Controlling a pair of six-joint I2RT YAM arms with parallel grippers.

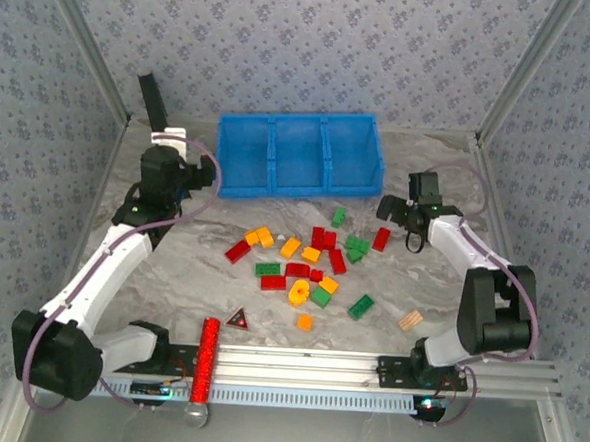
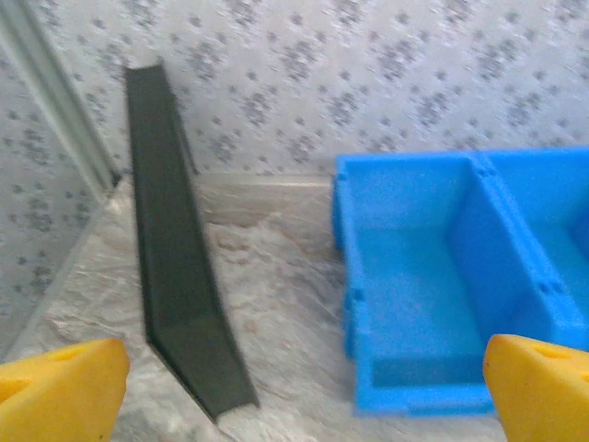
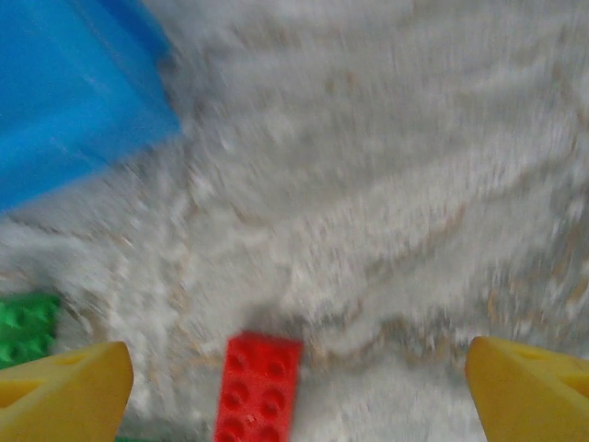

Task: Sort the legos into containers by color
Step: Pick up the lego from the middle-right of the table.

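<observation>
Right claw [image 3: 299,354], wide open and empty, sits off-centre over red lego [image 3: 258,391]; closing could knock it aside. Left claw [image 2: 306,348] open, empty.

Dark red-centred triangle [image 1: 238,320] and tan wooden block [image 1: 411,319] lie on the marble table [image 1: 172,274]; black strip [image 2: 175,249] sits by the far-left wall.
</observation>
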